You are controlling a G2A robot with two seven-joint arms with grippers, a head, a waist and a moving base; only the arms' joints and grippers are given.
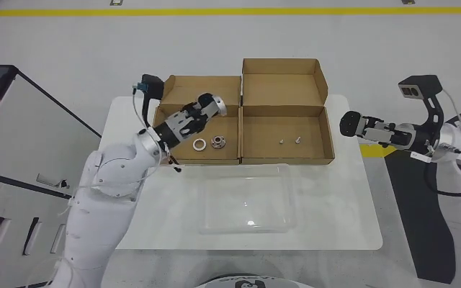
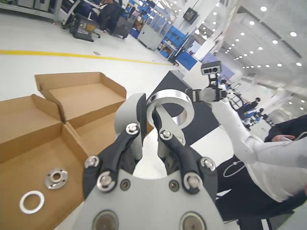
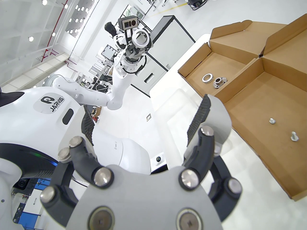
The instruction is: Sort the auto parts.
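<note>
My left gripper (image 1: 209, 105) (image 2: 148, 113) is shut on a thick silver metal ring (image 2: 171, 110) (image 3: 140, 37) and holds it in the air above the left cardboard box (image 1: 189, 155). A flat washer (image 1: 199, 145) (image 2: 32, 202) (image 3: 207, 77) and a flanged bushing (image 1: 217, 141) (image 2: 56, 178) (image 3: 219, 82) lie on that box's floor. The right cardboard box (image 1: 253, 141) (image 3: 254, 111) holds two small bolts (image 1: 282, 142) (image 1: 295, 139) (image 3: 272, 120) (image 3: 294, 136). My right gripper (image 1: 348, 124) (image 3: 146, 123) hangs open and empty off the table's right side.
A clear plastic tray (image 1: 248, 197) lies on the white table (image 1: 346, 216) in front of the boxes. Both box lids stand open toward the far side. A light grey cabinet (image 1: 29, 115) stands to the left of the table.
</note>
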